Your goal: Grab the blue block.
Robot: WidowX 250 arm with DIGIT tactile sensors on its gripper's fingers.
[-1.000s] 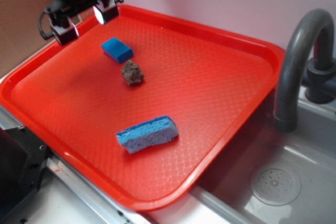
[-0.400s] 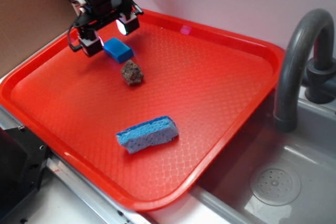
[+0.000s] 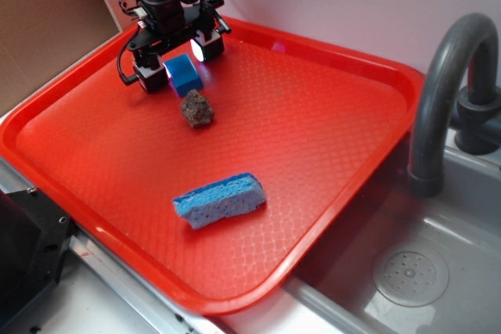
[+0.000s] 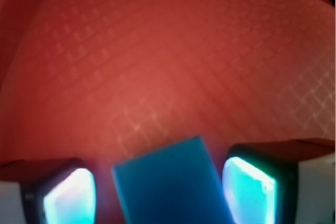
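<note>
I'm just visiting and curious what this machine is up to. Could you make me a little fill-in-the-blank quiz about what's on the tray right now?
1. The gripper has its two fingers on either side of the blue ____.
2. The brown rock lies between the blue block and the blue ____.
3. Everything rests on a ____ tray.
4. Right of the tray stands a grey ____.

Missing words: block; sponge; red; faucet

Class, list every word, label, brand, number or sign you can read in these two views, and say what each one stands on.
None: no readable text appears in either view.
Smooth bright-blue rectangular block: blank faces.
Porous pale-blue sponge: no label.
Red textured plastic tray: only a moulded pattern.
</note>
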